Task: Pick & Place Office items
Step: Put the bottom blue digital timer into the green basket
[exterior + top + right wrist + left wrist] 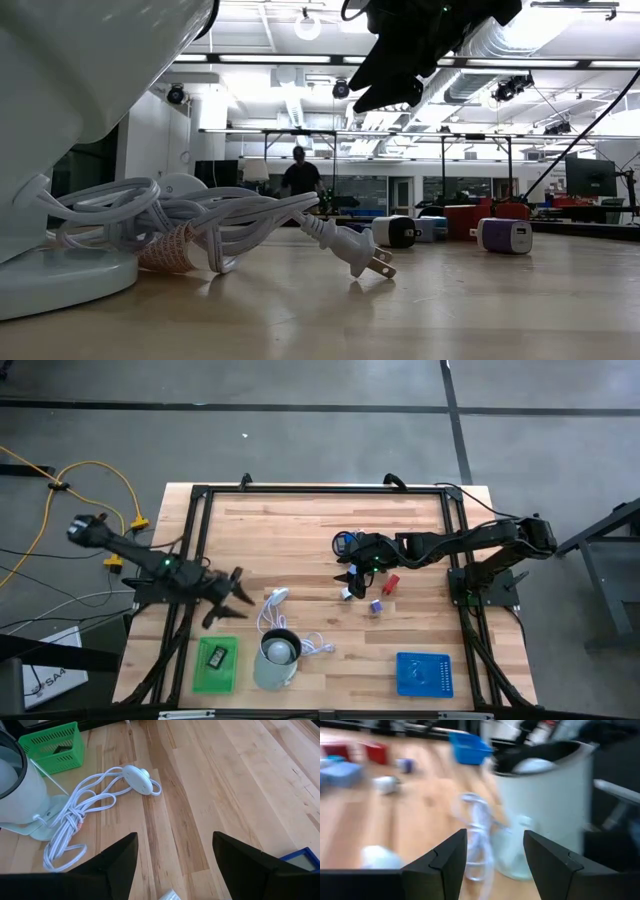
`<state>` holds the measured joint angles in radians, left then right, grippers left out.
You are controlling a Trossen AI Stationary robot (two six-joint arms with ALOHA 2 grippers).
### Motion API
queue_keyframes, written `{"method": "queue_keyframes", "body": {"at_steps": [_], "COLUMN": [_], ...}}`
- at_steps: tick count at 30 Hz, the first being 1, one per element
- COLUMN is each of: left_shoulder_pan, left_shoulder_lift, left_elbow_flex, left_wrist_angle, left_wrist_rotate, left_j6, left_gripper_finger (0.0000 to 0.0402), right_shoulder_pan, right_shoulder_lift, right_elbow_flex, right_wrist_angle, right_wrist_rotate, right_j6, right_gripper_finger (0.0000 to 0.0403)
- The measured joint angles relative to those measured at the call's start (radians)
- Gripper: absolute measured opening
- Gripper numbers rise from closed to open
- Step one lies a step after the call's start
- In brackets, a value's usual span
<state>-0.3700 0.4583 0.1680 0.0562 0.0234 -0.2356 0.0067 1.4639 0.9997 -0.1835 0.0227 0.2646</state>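
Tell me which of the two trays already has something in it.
The green tray, near the left arm's side of the table, has a dark item lying inside. The blue tray, on the right arm's side, shows only its own floor.

white coiled cable (87, 802) beside pale cup (277, 658), green tray (215, 665)

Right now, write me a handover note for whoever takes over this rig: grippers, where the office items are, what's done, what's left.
Left gripper: open, empty, left of the white coiled cable, pointing toward it.
Right gripper: open, empty, above the table centre, high over the loose items.
Office items: a red piece, a purple piece and a white piece lie loose on the wood near the right gripper; blue ones sit under the arm.
Green tray holds one dark item; blue tray looks empty.
Done: little, judging by the trays. Left: the loose pieces still need placing.
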Motion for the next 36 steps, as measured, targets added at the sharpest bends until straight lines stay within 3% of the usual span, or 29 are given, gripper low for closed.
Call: {"method": "queue_keyframes", "body": {"at_steps": [8,16,28,36], "left_shoulder_pan": [0.310,0.559,0.691,0.731], "left_shoulder_lift": [0.085,0.336,0.777,0.903], "left_elbow_flex": [0.005,0.147,0.315,0.323], "left_wrist_angle": [0.115,0.138,0.418,0.587], "left_wrist_rotate": [0.175,0.303,0.398,0.395], "left_j6": [0.037,0.154,0.246,0.239], "left_gripper_finger": [0.0189,0.0189,0.0189,0.0189], "right_shoulder_pan": [0.000,0.000,0.000,0.000], "right_shoulder_lift": [0.000,0.000,0.000,0.000], "right_elbow_flex": [0.000,0.000,0.000,0.000], "right_wrist_angle": [0.000,0.000,0.001,0.001], "right_wrist_rotate": [0.000,0.000,0.000,0.000], "right_j6": [0.000,0.000,0.000,0.000], "right_gripper_finger": [0.0244,0.0244,0.0244,0.0244]}}
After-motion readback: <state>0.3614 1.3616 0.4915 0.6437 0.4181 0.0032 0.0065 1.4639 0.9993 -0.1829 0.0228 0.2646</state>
